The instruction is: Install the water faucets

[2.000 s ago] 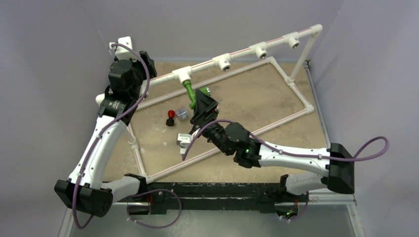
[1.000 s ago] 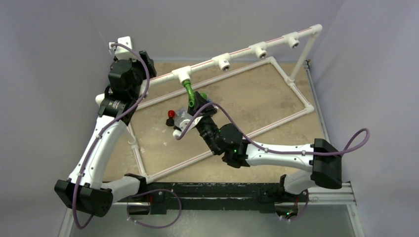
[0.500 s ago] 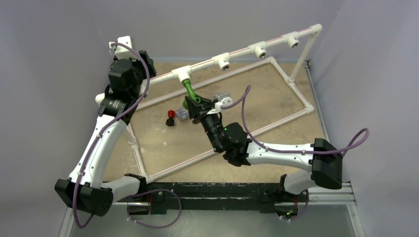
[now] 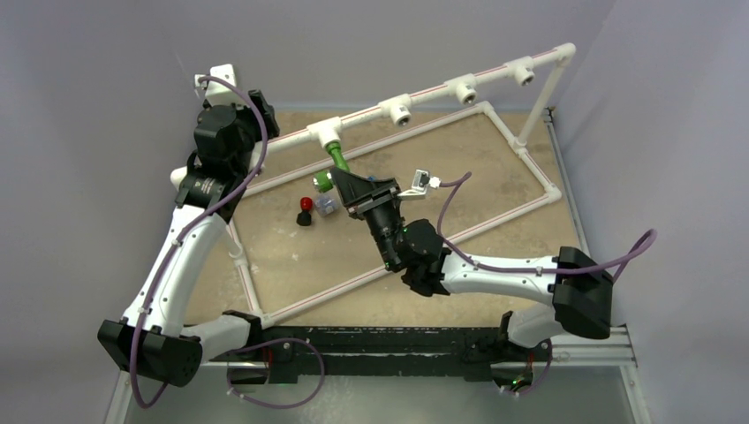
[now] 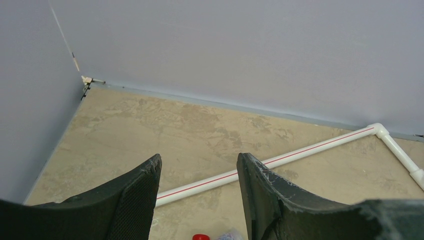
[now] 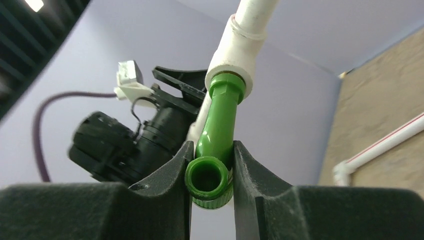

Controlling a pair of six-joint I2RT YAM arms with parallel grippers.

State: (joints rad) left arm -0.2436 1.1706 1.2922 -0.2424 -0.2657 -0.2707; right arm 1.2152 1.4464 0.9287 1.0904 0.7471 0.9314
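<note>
The green faucet [image 6: 218,125] hangs by its threaded end in a white tee fitting [image 6: 235,55] of the raised pipe rail. My right gripper [image 6: 210,170] is shut on its spout, one finger on each side just behind the round mouth. From above, the green faucet [image 4: 336,161] slants down from the leftmost tee [image 4: 325,134], with my right gripper [image 4: 334,183] at its lower end. The black faucet with a red knob [image 4: 305,210] and the pale bluish faucet [image 4: 326,205] lie on the table beside it. My left gripper [image 5: 199,165] is open and holds nothing.
The rail carries three more open tees [image 4: 399,111], [image 4: 465,89], [image 4: 525,74]. A white base pipe with a red stripe [image 5: 280,161] crosses the tan table under the left gripper. The left arm [image 4: 221,141] stands at the rail's left end, near the back wall.
My right wrist has rolled round with the green faucet in its grip. The knob end has swung from pointing right to pointing left. The left arm has stayed still.
</note>
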